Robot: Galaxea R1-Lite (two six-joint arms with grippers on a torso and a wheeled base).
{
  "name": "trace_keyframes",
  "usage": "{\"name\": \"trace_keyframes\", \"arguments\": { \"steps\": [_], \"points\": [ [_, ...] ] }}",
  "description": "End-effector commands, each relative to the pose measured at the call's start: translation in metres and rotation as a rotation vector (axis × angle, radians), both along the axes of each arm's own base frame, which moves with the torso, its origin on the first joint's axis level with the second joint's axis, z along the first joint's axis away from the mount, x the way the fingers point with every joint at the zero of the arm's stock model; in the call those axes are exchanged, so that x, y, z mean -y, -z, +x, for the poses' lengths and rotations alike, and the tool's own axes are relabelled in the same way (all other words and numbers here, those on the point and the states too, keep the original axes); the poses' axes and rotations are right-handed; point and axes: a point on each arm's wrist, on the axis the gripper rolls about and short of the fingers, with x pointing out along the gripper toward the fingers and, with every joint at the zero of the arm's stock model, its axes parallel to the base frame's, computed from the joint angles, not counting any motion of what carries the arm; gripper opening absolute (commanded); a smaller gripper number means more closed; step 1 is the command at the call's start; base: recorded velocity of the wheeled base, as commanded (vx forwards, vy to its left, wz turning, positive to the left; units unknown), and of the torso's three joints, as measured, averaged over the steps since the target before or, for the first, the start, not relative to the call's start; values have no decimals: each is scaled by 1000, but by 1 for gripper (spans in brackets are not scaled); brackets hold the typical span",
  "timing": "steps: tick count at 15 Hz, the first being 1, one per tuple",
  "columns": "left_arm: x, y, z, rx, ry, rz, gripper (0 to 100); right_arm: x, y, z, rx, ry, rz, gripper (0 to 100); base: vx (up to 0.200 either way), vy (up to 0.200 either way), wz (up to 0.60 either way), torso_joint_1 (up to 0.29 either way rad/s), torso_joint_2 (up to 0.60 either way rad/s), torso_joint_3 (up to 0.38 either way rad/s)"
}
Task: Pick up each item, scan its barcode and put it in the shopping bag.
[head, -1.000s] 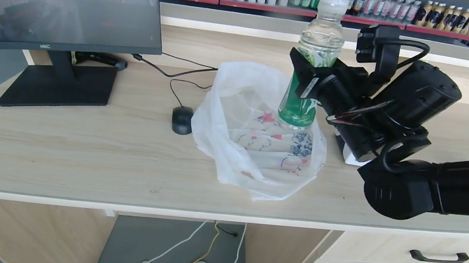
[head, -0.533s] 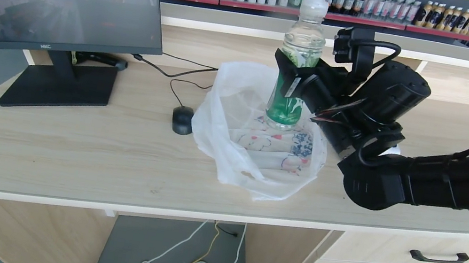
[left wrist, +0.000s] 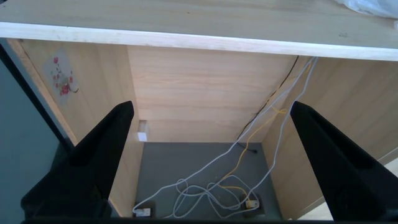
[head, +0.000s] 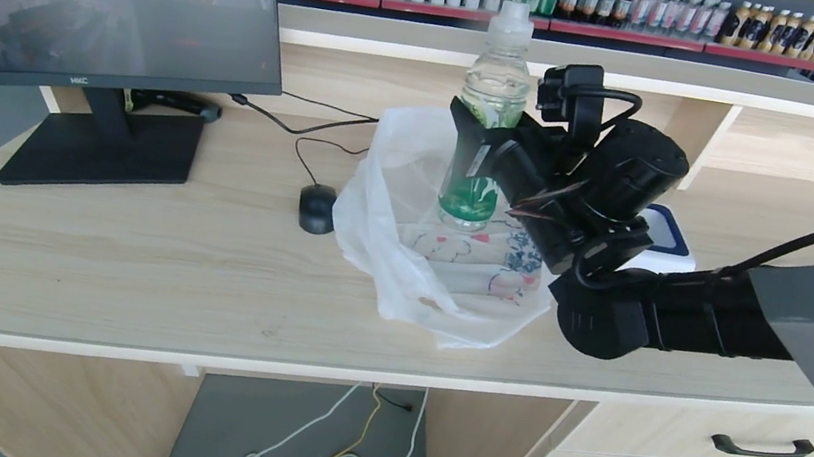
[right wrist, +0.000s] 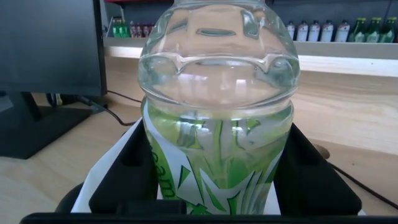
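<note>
Green-labelled bottle (head: 494, 90) hangs upright over the shopping bag (head: 379, 199), gripped by the right jaws; a patterned pack (head: 452, 253) already lies inside. Release seems left. Left jaws gape empty.

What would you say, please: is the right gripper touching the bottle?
Touching. In the right wrist view the bottle sits wedged between the black fingers of the right gripper, with no gap on either side.
</note>
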Motion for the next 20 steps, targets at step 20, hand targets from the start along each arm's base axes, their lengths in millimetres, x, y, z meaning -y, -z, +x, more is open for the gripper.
{"name": "trace_keyframes", "arguments": {
  "steps": [20],
  "points": [
    [0, 0, 0, 0, 0, 0, 100, -19, 35, 23, -48, -18, -18, 0, 0, 0, 0, 0, 0, 0]
  ]
}}
